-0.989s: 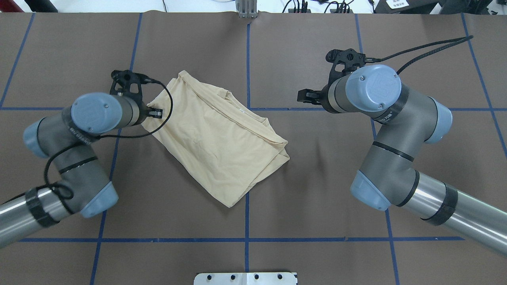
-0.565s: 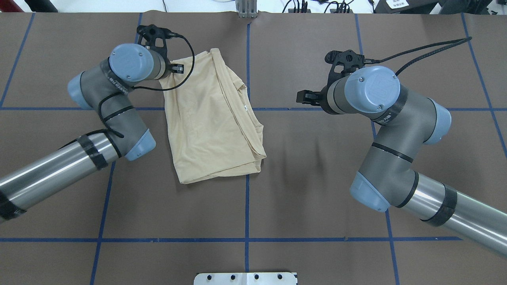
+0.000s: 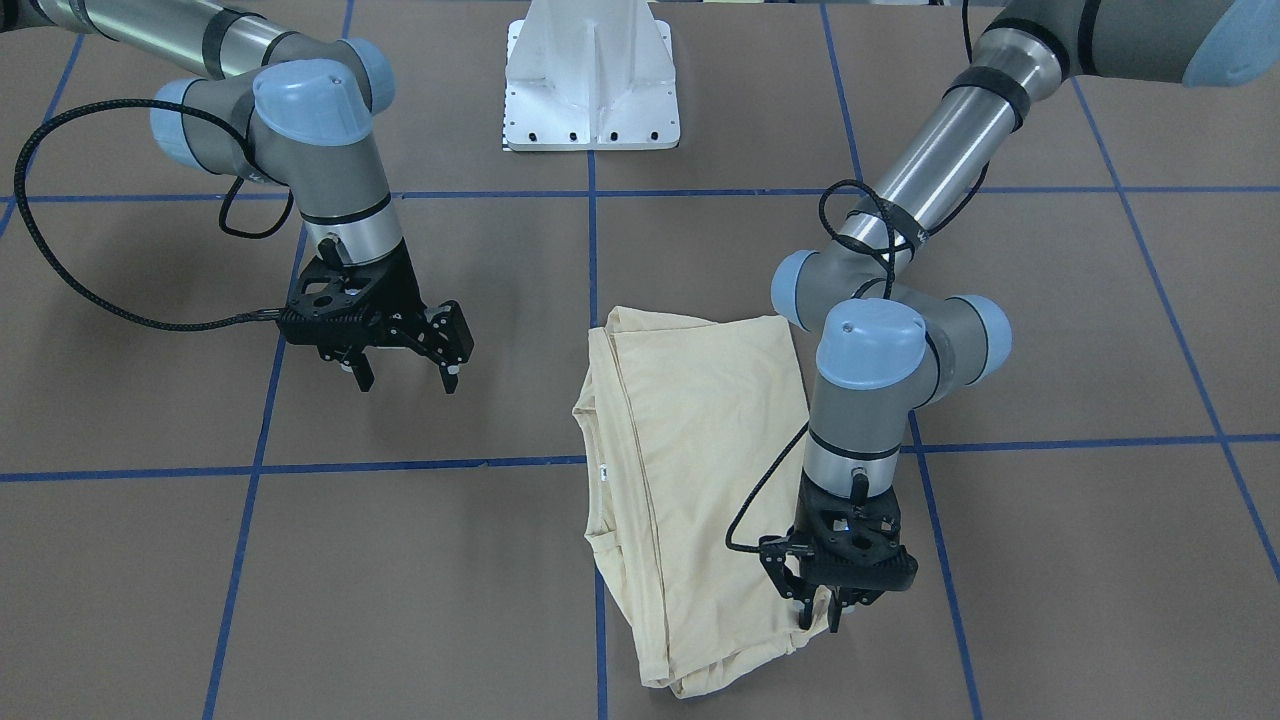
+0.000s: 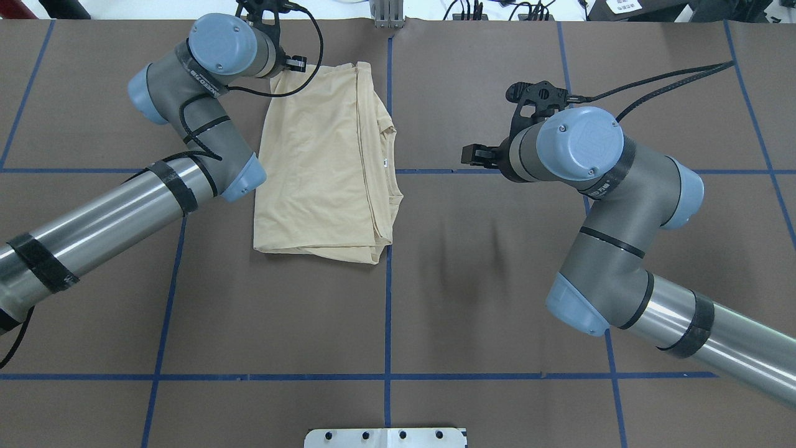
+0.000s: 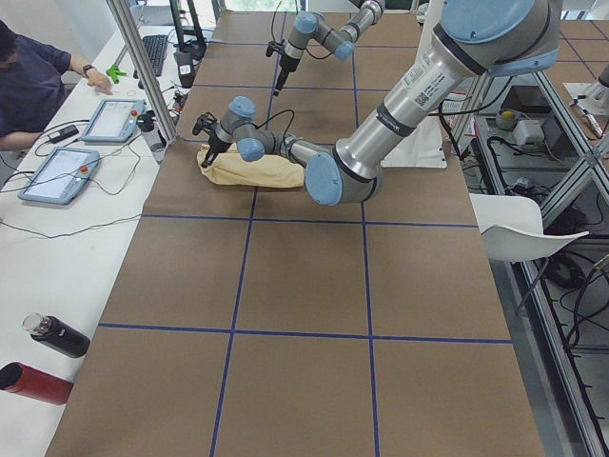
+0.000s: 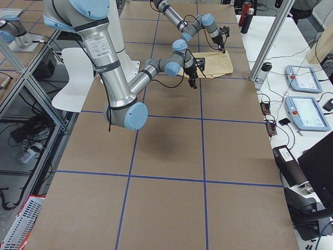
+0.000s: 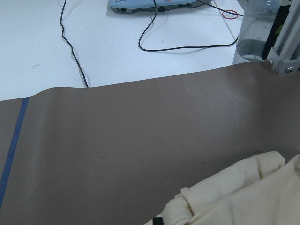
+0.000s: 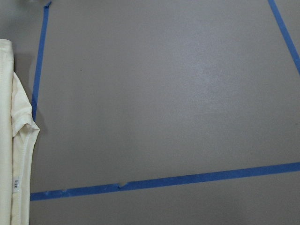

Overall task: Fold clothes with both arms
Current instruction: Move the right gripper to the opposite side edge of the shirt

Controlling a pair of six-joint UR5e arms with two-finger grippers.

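Garment: the pale cream-yellow long-sleeved T-shirt (image 4: 317, 168) lies on the brown surface (image 4: 497, 280) as a folded, roughly rectangular bundle. It sits on the robot's left side of the centre tape line (image 4: 387, 323), with its print hidden inside.
Collar: the neck edge and small white neck label (image 4: 385, 165) face the right arm's side.
Left pincer: the left pincer (image 3: 818, 612) is opening to let go of the shirt's far corner, at the edge away from the robot. The front-facing view shows cloth still between its fingers.
Right pincer: the right pincer (image 3: 407, 375) hangs above bare surface with its fingers spread. It holds nothing and is well apart from the shirt.
Step in hand: likely setting the folded bundle square to the tape grid and releasing its corner, with only the left arm working.
Next move: probably drawing the left pincer clear without rucking the top layer. If another fold is wanted, the right pincer would need to come across to the collar edge.
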